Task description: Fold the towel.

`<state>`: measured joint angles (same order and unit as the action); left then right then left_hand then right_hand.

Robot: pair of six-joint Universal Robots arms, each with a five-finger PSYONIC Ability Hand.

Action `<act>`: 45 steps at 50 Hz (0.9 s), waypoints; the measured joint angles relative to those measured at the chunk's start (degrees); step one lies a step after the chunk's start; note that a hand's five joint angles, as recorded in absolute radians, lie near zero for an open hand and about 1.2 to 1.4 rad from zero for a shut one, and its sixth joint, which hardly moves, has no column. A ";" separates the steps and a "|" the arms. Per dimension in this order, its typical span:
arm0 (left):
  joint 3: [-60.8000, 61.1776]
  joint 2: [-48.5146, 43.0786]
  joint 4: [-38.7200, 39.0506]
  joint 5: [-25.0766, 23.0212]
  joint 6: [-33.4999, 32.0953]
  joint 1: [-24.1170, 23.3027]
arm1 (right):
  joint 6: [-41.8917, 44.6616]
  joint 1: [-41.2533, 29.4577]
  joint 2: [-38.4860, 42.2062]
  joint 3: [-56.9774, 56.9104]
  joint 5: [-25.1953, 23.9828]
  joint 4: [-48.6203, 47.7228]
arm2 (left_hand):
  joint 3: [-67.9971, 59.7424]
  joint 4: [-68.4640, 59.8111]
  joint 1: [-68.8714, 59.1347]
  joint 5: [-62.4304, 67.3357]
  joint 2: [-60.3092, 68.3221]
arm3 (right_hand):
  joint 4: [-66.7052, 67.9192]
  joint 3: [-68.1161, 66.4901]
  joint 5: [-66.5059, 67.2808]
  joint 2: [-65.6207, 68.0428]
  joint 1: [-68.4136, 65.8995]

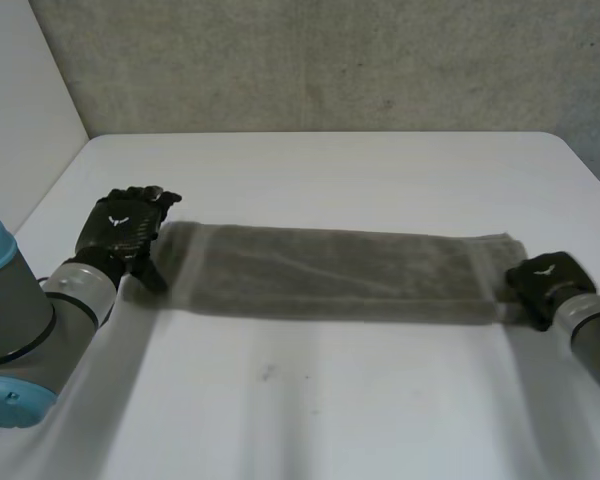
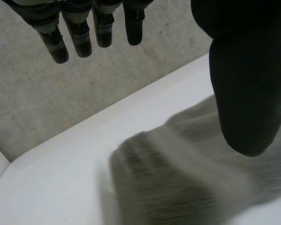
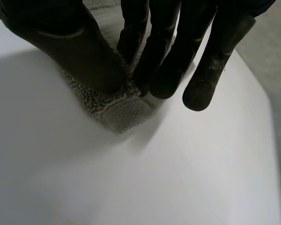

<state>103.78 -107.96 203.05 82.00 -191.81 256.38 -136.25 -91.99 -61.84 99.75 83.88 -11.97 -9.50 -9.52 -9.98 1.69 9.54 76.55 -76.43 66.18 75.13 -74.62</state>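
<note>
"Grey towel (image 1: 340, 272) lies in a long strip across the white table (image 1: 310, 400), 9 o'clock to 3 o'clock. The hands?"

"Right hand (image 1: 545, 280) pinches the 3 o'clock corner; left hand (image 1: 125, 228) is spread open at the 9 o'clock end. Soft, light, limp cloth: it likely wants gripping at both corners."

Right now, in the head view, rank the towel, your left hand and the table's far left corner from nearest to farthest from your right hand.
1. towel: its right end is pinched in the right hand.
2. left hand: at the towel's opposite, left end.
3. table's far left corner: beyond the left hand.
</note>
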 measured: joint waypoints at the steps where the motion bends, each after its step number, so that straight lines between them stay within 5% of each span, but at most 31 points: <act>1: -0.01 0.12 -0.05 0.00 0.35 0.05 | 1.73 1.26 -0.06 -0.87 0.90 -0.21 | 0.00 0.00 0.00 0.00 0.00 | 0.00 0.00 0.00 0.00 0.00; 10: 0.42 2.07 -0.19 -0.07 2.79 0.50 | 12.73 3.56 -6.76 -10.74 6.85 -0.06 | 0.00 0.00 0.00 0.00 0.00 | 0.00 0.00 0.00 0.02 -0.32; 14: 0.60 2.76 -0.15 -0.10 3.13 0.60 | 13.84 -4.36 -7.73 -17.37 7.34 0.30 | 0.00 0.00 0.00 0.00 0.00 | 0.00 0.00 0.00 0.08 -0.34; 21: 0.84 3.42 -0.09 -0.03 3.16 0.67 | 13.93 -29.56 -1.52 -28.20 6.52 0.41 | 0.00 0.00 0.00 0.00 0.00 | 0.00 0.00 0.00 0.59 -0.36; 30: 1.07 3.48 -0.10 0.00 3.11 0.70 | 13.95 -48.36 9.96 -28.02 1.54 0.11 | 0.00 0.00 0.00 0.00 -0.01 | 0.00 0.00 0.01 0.53 -0.31; 34: 1.30 3.47 -0.07 -0.02 3.11 0.70 | 13.83 -50.38 13.12 -26.39 0.59 0.25 | 0.00 0.00 0.00 0.00 -0.01 | -12.38 12.25 -12.20 -12.14 11.44; 39: 1.62 3.45 0.01 -0.08 3.11 0.41 | 12.16 -50.03 12.48 -23.31 0.73 0.07 | 0.00 0.00 0.00 0.00 -0.01 | -56.73 56.77 -58.87 -56.47 55.18; 45: 1.72 3.36 0.06 -0.09 3.11 0.07 | 4.13 -46.36 4.68 -19.10 1.34 0.10 | 0.00 0.00 0.00 0.00 -0.01 | -61.71 62.52 -62.72 -61.18 60.82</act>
<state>105.50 -104.60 203.11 81.91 -188.70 256.44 -132.12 -138.35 -57.16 80.65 85.22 -11.87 -9.50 -9.51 -9.98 1.69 9.53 14.84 -13.91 3.46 13.95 -13.80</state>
